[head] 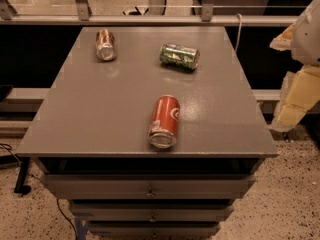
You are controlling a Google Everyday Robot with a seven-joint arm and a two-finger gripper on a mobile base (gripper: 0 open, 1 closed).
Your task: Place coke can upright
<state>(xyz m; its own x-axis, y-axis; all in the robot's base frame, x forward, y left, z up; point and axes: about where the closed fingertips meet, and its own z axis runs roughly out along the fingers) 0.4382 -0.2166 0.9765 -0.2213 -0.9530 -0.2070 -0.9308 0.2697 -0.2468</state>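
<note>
As the coke can (164, 121) lies sideways near the desk (100, 109) front, the pincer (299, 94), wide open, hangs right; gripping mid-body looks wisest.

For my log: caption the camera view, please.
Coke can lies on its side near the front edge of the grey cabinet; green can and copper can lie behind; tool at right.
</note>
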